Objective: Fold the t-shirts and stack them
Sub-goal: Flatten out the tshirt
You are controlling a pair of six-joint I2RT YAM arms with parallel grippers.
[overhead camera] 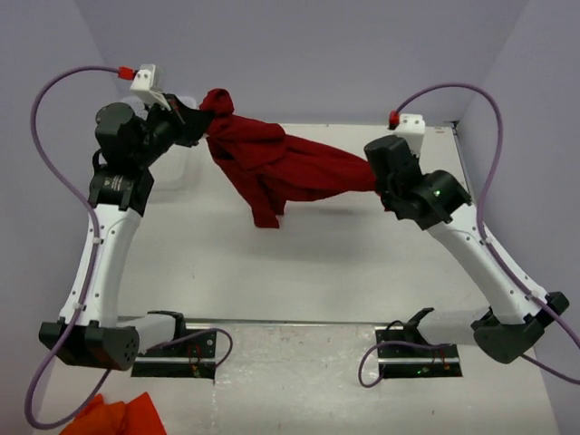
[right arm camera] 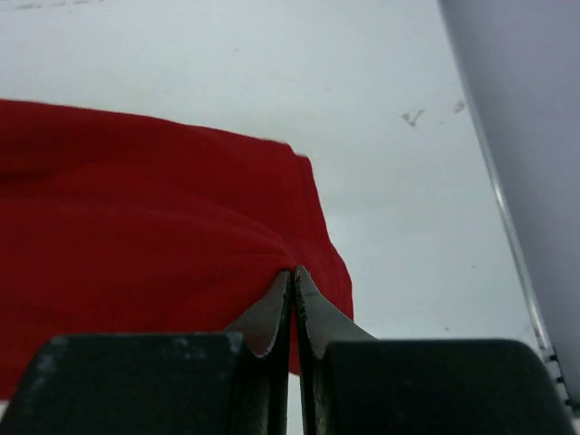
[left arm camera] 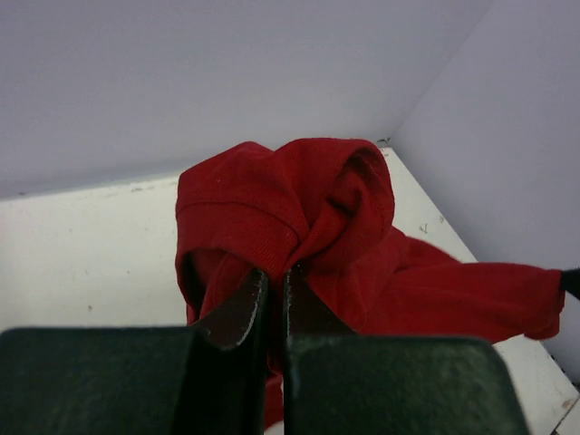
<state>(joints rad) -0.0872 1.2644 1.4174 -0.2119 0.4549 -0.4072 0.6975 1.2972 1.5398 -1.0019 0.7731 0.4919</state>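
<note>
Closest in, my left jaws are pinched tight on a bunched knot of the dark red t-shirt [overhead camera: 272, 168] at the far left. My right jaws are clamped on its edge at the far right. Between them the cloth hangs stretched above the white surface [overhead camera: 299, 272], a loose part drooping mid-span.
</note>
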